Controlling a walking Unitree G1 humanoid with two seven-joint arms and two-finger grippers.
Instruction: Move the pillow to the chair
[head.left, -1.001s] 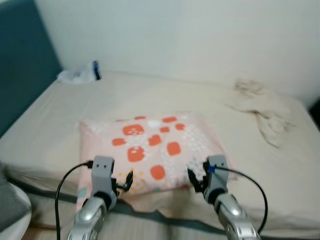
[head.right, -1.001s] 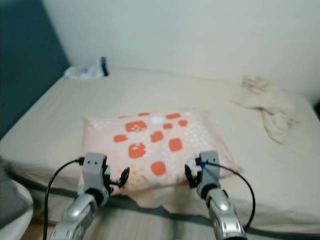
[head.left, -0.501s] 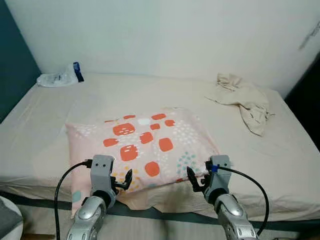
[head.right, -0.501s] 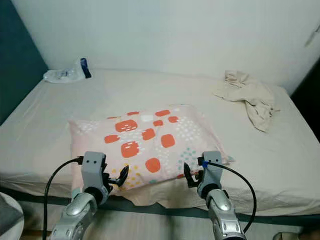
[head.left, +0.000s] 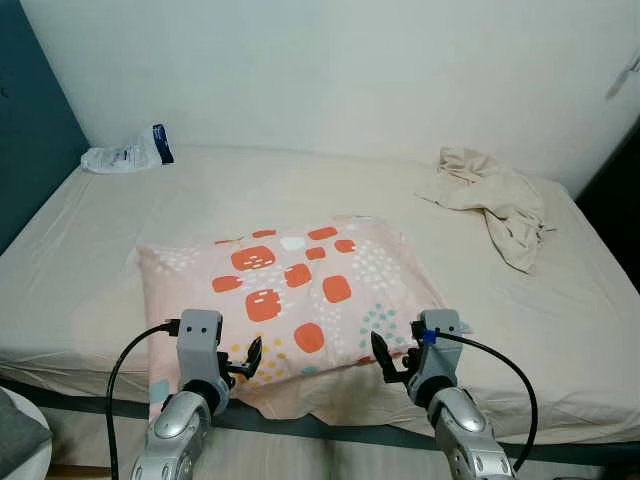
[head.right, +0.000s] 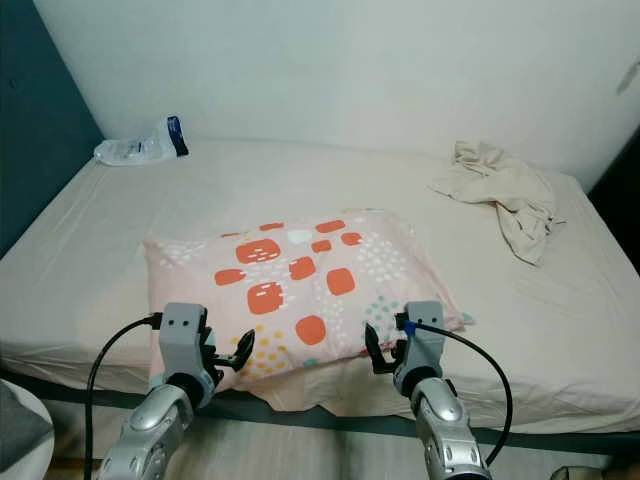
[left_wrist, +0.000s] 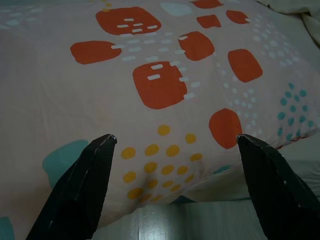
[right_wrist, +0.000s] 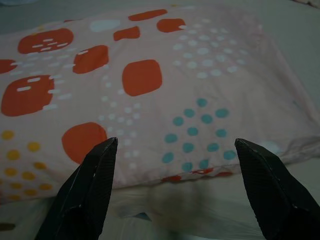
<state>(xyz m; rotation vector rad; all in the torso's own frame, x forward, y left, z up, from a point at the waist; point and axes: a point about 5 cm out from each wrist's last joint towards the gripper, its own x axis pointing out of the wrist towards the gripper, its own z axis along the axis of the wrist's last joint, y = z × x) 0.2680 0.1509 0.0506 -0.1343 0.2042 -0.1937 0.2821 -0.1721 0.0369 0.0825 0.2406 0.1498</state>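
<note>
A pale pink pillow with orange squares and coloured dots lies flat near the front edge of the bed. My left gripper hangs open just in front of the pillow's near left part. My right gripper is open in front of its near right corner. Neither touches the pillow. Both wrist views look along spread black fingers at the pillow's patterned top.
A crumpled beige cloth lies at the bed's far right. A plastic bag with a blue item sits in the far left corner by the dark blue headboard. A white wall stands behind the bed.
The camera view has shifted and steadied, with the blur gone and the whole bed in sight. Both grippers stay open in front of the pillow, which has not moved on the bed.
</note>
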